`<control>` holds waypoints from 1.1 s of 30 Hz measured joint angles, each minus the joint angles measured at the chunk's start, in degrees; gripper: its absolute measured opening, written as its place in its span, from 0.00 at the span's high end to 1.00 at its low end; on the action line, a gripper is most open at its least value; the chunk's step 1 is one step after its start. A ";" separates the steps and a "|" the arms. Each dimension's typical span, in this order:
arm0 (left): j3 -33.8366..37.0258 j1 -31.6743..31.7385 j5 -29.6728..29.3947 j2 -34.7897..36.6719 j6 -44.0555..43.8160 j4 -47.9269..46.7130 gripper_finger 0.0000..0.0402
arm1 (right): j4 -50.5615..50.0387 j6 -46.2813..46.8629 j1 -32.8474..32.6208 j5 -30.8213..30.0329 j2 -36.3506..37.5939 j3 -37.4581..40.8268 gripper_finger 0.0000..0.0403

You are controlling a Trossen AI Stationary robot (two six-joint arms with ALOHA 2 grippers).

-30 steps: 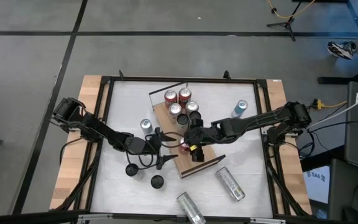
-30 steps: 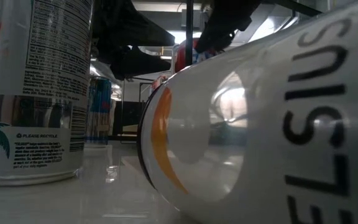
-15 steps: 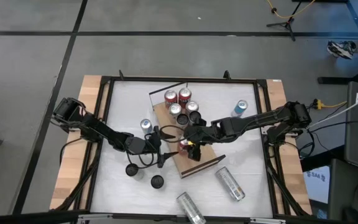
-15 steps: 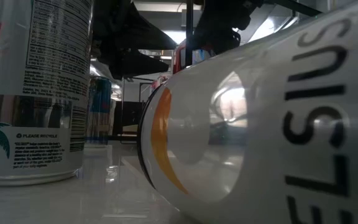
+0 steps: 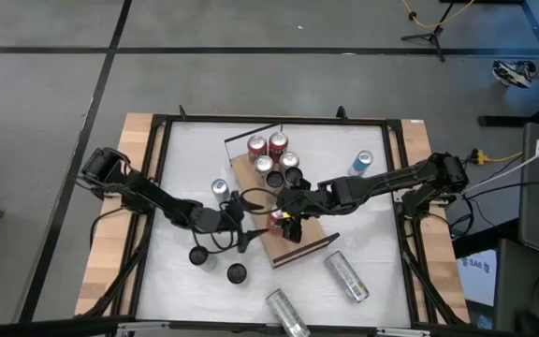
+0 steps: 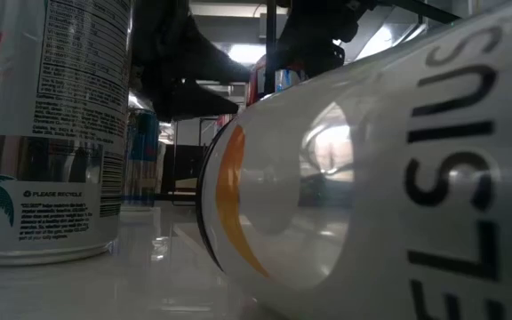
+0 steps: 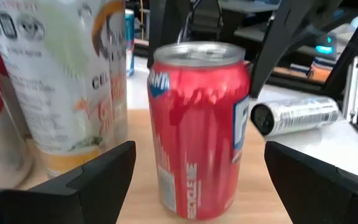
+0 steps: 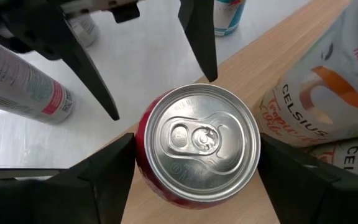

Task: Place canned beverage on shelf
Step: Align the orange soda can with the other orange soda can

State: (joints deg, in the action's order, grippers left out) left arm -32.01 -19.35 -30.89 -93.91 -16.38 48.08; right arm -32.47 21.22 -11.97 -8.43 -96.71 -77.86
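Red and upright, the soda can (image 5: pixel 276 218) stands on the shelf (image 5: pixel 268 245), a light wooden board lying slantwise at the middle of the white worktop (image 5: pixel 185 159) in the high view. Left of it in that frame, the left claw (image 5: pixel 241 221) reaches in from the picture's left with its fingers (image 7: pixel 98 177) spread wide; the left wrist view shows them on either side of the can, clear of its wall. From the picture's right, the right claw (image 5: pixel 288 221) hangs over the can's silver top, its dark fingers (image 8: pixel 101 171) flanking the can's sides; whether they press on it I cannot tell. Toward the upper part of the shelf a cluster of cans (image 5: pixel 271 155) stands upright. Off the board, a blue can (image 5: pixel 361 164) stands at the worktop's right, and two silver cans (image 5: pixel 346 276) lie on their sides at the lower right.
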 joint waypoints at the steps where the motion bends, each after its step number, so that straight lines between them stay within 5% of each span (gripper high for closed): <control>1: 0.00 0.00 0.01 -0.49 -0.03 0.01 0.12 | 0.00 0.01 0.00 0.00 0.00 0.00 0.26; 12: -0.39 0.32 0.01 -5.96 -1.51 2.48 0.12 | 0.02 -0.01 0.00 -0.04 0.00 0.01 0.26; 22: -9.29 1.84 -0.04 -13.26 2.89 1.76 0.12 | 0.12 -0.02 0.00 -0.08 0.00 0.01 0.26; 33: -11.19 2.58 0.56 -13.81 2.99 0.17 0.12 | 0.28 -0.03 -0.02 -0.11 -0.04 0.01 0.26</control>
State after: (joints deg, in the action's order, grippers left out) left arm -43.20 -16.78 -30.33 -107.72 -13.39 48.25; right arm -32.18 21.19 -11.99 -8.54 -96.75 -77.84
